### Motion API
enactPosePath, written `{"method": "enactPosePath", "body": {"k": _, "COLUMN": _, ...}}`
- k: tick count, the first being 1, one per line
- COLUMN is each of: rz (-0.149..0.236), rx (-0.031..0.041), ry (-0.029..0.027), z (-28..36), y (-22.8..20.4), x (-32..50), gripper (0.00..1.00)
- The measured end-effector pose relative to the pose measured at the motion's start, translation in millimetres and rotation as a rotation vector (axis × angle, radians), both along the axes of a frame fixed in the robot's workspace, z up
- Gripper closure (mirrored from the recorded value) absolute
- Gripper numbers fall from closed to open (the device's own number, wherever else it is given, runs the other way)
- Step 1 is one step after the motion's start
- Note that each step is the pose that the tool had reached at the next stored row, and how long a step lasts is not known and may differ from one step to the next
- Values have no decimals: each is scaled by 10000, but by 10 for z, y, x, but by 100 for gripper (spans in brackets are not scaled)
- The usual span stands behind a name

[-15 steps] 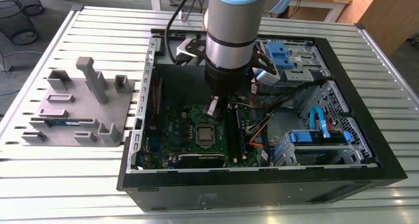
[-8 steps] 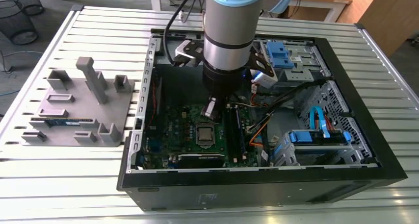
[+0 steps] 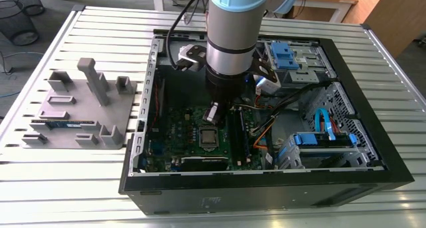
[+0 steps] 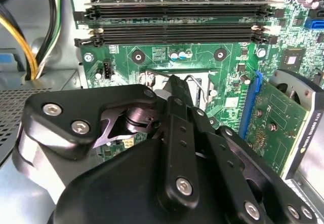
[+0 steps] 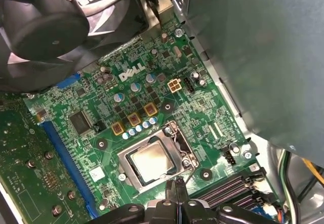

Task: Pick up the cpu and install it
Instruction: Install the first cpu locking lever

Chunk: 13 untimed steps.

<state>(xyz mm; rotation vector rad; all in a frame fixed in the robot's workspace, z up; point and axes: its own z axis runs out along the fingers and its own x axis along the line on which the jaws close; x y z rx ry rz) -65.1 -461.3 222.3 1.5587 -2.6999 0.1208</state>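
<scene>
The cpu, a small square chip with a silvery top, lies flat in the motherboard socket, framed by the hinged metal socket frame. In the exterior view the cpu sits just below the arm's tool, inside the open computer case. My gripper hangs close over the socket's edge with its fingers pressed together, right beside the thin wire lever. The gripper is shut and I see nothing between its tips. In the second wrist view the gripper hides most of the socket.
A black fan and the case wall stand near the socket. Memory slots, an expansion card and yellow cables surround it. On the exterior view's left, a grey holder carries a memory stick.
</scene>
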Motion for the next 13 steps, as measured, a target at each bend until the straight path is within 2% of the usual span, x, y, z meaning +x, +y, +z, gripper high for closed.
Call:
{"method": "enactPosePath", "body": {"k": 5, "rz": -180, "rx": -95, "ry": 1, "z": -46, "y": -5, "x": -3, "gripper": 89}}
{"method": "enactPosePath", "body": {"k": 13, "rz": -421, "rx": -109, "ry": 0, "z": -64, "y": -7, "x": -3, "gripper": 89}}
